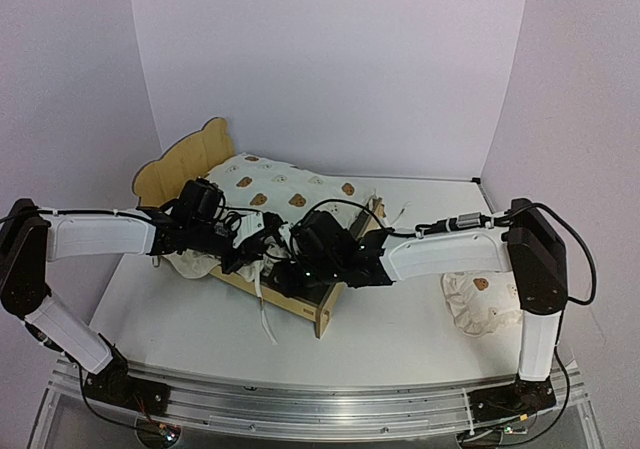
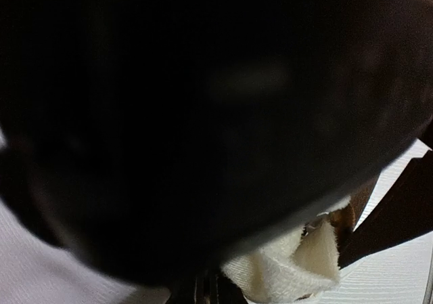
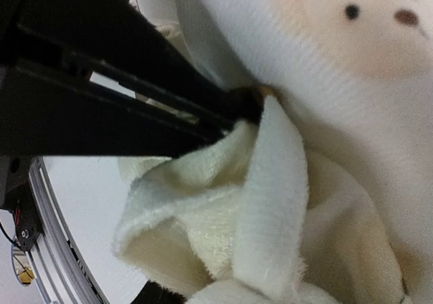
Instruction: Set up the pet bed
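Note:
The pet bed [image 1: 186, 165] is a light plywood frame with a bear-eared headboard at the back left. A cream bear-print cushion [image 1: 283, 186] is draped over it. Both grippers meet at the bed's near side rail [image 1: 300, 307]. My left gripper [image 1: 270, 241] is shut and seems to pinch a fold of the cushion [image 2: 298, 263]; the rest of its wrist view is blocked by something black. In the right wrist view the cushion [image 3: 270, 202] fills the frame, with a dark finger of the other arm [image 3: 223, 107] at a fold. My right gripper [image 1: 292, 265] is buried in the fabric, its jaws hidden.
A small ruffled bear-print pillow [image 1: 481, 304] lies on the white table [image 1: 400, 339] at the right, by the right arm's base. Loose cushion ties [image 1: 265, 314] hang over the bed's near rail. White walls close in at the back and sides.

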Available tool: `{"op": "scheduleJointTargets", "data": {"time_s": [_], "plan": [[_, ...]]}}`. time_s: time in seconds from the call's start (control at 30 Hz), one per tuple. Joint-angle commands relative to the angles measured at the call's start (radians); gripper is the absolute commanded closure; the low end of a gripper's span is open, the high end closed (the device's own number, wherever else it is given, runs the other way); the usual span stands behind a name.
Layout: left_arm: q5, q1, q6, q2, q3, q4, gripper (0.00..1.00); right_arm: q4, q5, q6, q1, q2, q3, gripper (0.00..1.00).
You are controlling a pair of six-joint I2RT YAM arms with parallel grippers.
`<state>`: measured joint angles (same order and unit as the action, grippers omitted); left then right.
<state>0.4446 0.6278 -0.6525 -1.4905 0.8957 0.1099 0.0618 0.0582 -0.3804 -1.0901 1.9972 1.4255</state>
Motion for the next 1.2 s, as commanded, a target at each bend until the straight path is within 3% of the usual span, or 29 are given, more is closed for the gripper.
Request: {"op": "scheduleJointTargets", "data": {"time_s": [0.0, 0.1, 0.17, 0.33, 0.6, 1.17], "plan": [[0.006, -0.006, 0.016, 0.032, -0.008, -0.031, 1.0, -0.101, 0.081, -0.036, -0.006, -0.005, -0.01, 0.79], [0.006, -0.007, 0.019, 0.035, -0.01, -0.032, 1.0, -0.1, 0.103, -0.039, -0.003, -0.013, -0.025, 0.95], [0.004, -0.007, 0.018, 0.037, -0.011, -0.029, 1.0, -0.086, 0.103, -0.054, 0.007, -0.026, -0.029, 1.0], [0.016, -0.007, 0.016, 0.046, -0.012, -0.014, 1.0, 0.127, -0.046, -0.195, 0.086, -0.052, 0.032, 1.0], [0.036, -0.006, 0.015, 0.047, -0.014, -0.014, 1.0, 0.28, -0.347, -0.331, 0.115, -0.006, 0.18, 1.0], [0.038, -0.007, 0.01, 0.049, -0.02, -0.003, 1.0, 0.316, -0.227, -0.284, 0.114, 0.071, 0.14, 1.0]]}}
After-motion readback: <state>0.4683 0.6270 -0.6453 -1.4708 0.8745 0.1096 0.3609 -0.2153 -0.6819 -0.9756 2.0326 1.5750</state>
